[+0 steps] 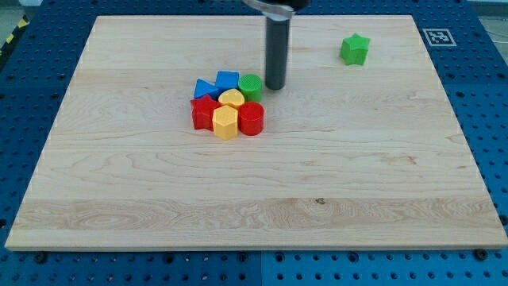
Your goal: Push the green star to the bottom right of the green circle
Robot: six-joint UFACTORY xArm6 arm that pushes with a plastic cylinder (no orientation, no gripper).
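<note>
So my tip point(275, 86) is down on the wooden board point(357, 183), just to the view's right of the green circle point(251, 85), about touching it. No jaws on me, just a plain dark rod, so nothing is apart or clamped. The green star point(355, 49) sits well apart from the green circle, off toward the view's top right. Packed around the green circle: blue cube point(227, 81) on its left, blue triangle point(205, 89) further left, yellow heart point(232, 98), red cylinder point(251, 118), yellow hexagon point(225, 123) and red star point(203, 112) below it.
</note>
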